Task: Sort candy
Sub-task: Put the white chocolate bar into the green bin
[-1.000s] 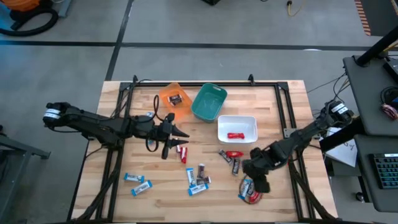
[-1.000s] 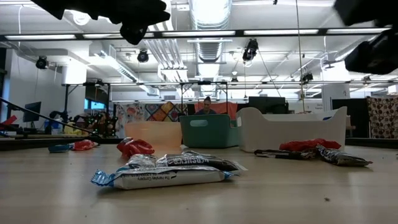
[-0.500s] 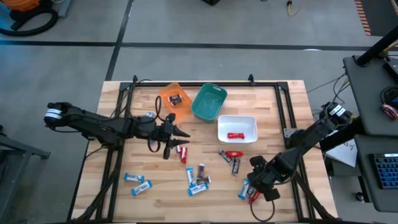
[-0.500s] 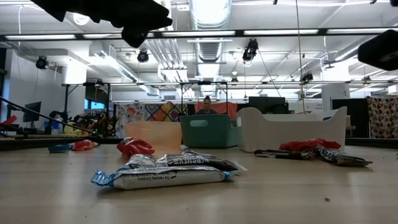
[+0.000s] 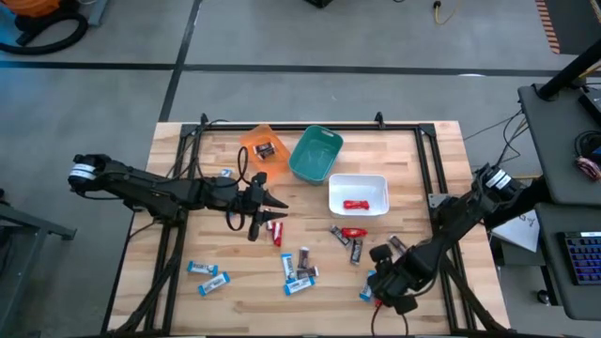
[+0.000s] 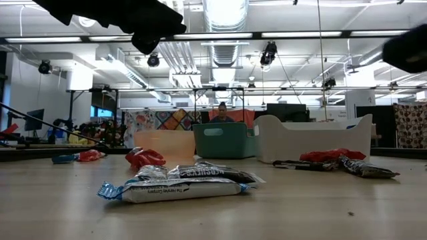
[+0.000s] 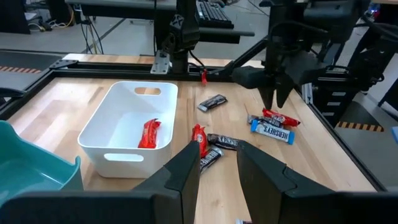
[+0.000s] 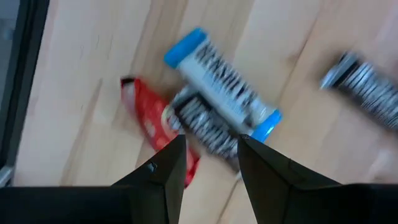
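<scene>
Candy (image 5: 299, 268) lies scattered over the near half of the table (image 5: 413, 169). At near right, the right tool (image 8: 208, 152) hangs just above a small heap of a blue-and-white bar (image 8: 221, 84), a dark bar (image 8: 205, 124) and a red bar (image 8: 155, 124), fingers apart, holding nothing. Farther left, the left tool (image 7: 217, 155) hovers mid-table, fingers parted and empty. Beyond, a white bin (image 5: 377, 180) holds a red piece (image 5: 354, 204); the orange bin (image 5: 252, 138) holds a dark one (image 5: 265, 148).

A robotics lab or workshop: bare silver ceiling ducts (image 6: 225, 15) and strip lights overhead, a grey concrete floor (image 5: 282, 94), and a pale butcher-block wooden surface (image 5: 319, 296) framed by black metal rails.
</scene>
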Robot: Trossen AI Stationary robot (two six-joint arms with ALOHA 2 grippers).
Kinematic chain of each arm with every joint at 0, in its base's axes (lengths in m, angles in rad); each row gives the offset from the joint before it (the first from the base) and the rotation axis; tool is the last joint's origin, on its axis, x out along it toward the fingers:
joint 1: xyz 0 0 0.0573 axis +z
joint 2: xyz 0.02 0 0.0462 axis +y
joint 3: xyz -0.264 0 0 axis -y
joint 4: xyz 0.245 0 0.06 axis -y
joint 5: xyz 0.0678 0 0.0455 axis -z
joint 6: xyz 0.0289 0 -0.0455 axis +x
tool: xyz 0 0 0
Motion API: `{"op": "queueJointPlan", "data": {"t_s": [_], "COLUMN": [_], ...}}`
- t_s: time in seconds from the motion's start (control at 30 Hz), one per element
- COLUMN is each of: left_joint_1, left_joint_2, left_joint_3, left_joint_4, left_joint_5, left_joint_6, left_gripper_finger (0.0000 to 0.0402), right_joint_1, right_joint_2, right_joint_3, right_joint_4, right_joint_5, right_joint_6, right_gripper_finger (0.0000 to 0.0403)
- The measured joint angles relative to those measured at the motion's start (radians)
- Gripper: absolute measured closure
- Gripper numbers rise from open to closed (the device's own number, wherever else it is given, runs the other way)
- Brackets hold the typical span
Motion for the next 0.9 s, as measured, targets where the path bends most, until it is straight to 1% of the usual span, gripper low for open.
{"op": "queueJointPlan", "data": {"t_s": [0.13,0.3,0.43,0.73,0.9], "left_joint_1": [0.0,0.0,0.0,0.0,0.0], "left_joint_2": [0.0,0.0,0.0,0.0,0.0], "left_joint_3": [0.0,0.0,0.0,0.0,0.0], "left_joint_4": [0.0,0.0,0.0,0.0,0.0], "left_joint_5": [0.0,0.0,0.0,0.001,0.001], "left_joint_6": [0.0,0.001,0.001,0.001,0.001], "left_gripper_finger": [0.0311,0.0311,0.0311,0.0311,0.0311], "right_joint_1": [-0.002,-0.013,-0.022,-0.044,-0.062], "right_joint_2": [0.047,0.122,0.173,0.218,0.23], "right_joint_3": [0.04,0.087,0.101,0.104,0.104], "right_joint_4": [-0.004,-0.022,-0.026,-0.027,-0.023], "right_joint_5": [0.05,0.055,0.071,0.067,0.043], "right_joint_6": [-0.068,-0.132,-0.147,-0.204,-0.26], "right_gripper_finger": [0.0266,0.0266,0.0266,0.0266,0.0268]}}
